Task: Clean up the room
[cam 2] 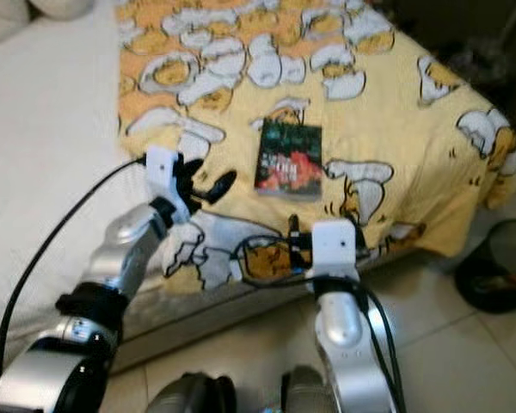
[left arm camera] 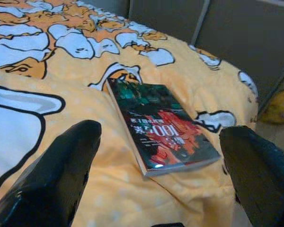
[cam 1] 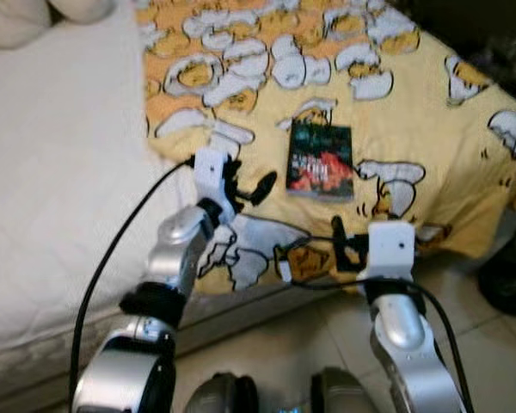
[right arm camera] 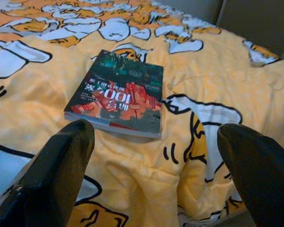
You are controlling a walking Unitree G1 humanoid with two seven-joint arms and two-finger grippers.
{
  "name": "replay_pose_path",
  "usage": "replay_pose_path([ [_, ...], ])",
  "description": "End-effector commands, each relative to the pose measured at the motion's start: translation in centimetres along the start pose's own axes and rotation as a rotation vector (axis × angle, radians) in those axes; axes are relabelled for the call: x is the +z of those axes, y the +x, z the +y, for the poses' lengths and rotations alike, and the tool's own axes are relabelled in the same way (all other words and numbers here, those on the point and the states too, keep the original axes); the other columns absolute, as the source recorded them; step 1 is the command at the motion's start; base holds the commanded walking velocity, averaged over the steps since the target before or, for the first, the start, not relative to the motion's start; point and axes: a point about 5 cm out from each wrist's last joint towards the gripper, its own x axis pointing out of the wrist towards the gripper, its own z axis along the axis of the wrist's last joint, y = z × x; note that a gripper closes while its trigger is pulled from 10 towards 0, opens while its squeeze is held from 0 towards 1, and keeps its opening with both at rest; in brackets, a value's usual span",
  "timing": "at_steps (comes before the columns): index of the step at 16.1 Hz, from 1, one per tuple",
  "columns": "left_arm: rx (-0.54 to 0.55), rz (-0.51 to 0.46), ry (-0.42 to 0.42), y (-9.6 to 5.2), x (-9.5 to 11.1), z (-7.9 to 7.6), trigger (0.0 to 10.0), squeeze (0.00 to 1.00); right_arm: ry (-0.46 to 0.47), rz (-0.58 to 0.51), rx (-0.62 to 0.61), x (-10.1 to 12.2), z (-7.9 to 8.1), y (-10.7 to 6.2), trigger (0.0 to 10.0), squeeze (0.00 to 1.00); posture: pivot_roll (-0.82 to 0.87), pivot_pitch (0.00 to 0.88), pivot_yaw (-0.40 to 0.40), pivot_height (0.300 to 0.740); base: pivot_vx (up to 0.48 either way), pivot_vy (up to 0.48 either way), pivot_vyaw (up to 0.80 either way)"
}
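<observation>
Fingers of the left gripper (cam 1: 251, 188) stand wide apart and hold nothing, hovering over the yellow patterned blanket (cam 1: 413, 103) on the bed (cam 1: 60, 172). Just to their right, the book (cam 1: 321, 161) lies flat on the blanket, apart from them and untouched. Further right, the fingers of the right gripper (cam 1: 311, 255) are likewise spread wide and empty, low near the bed's front edge, with the book a little beyond them. Both wrist views look along the open fingers straight at the book's cover. Judging by this, the tidying has barely begun: the book is not yet grasped, and lifting it and putting it away are all left. A dark bin (cam 2: 499, 267) stands on the floor at far right.
</observation>
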Motion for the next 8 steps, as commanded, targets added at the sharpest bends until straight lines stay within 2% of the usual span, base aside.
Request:
replay_pose_path([
  [1,-0.003,0.003,0.01,0.02,-0.15,-0.06,10.0,0.0,-0.002,-0.003,-0.003,-0.08,-0.06,0.0,10.0,0.0,-0.25,0.155,0.106,0.723,0.45,0.0,0.0],
  [8,-0.054,0.003,0.042,0.12,-0.49,-0.85,10.0,0.0,-0.004,-0.007,0.007,-0.32,0.05,0.44,10.0,0.0,-0.24,0.125,0.108,0.723,0.447,0.0,0.0],
])
